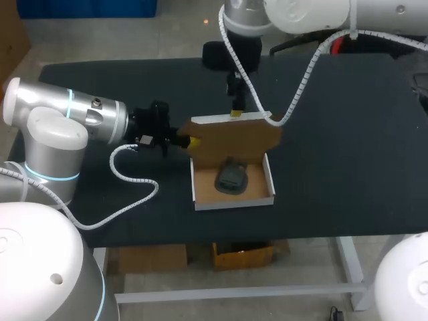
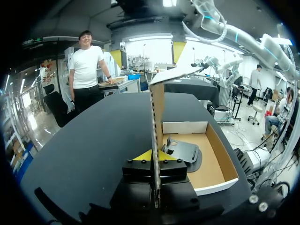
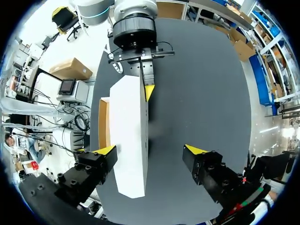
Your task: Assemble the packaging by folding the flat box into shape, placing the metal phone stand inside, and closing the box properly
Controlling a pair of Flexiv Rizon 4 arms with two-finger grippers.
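Black table [image 1: 348, 134] carries your box [image 1: 234, 199], phone stand [image 1: 231, 177] inside; its lid [image 1: 234, 137] stands upright along the far side, left gripper [image 1: 192, 142] clenched on its left end, right gripper [image 3: 151, 151] splayed above

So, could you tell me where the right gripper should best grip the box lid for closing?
Probably its free top edge, from above: the lid stands nearly upright, the left gripper clamps its side edge, and the right gripper is open over it.
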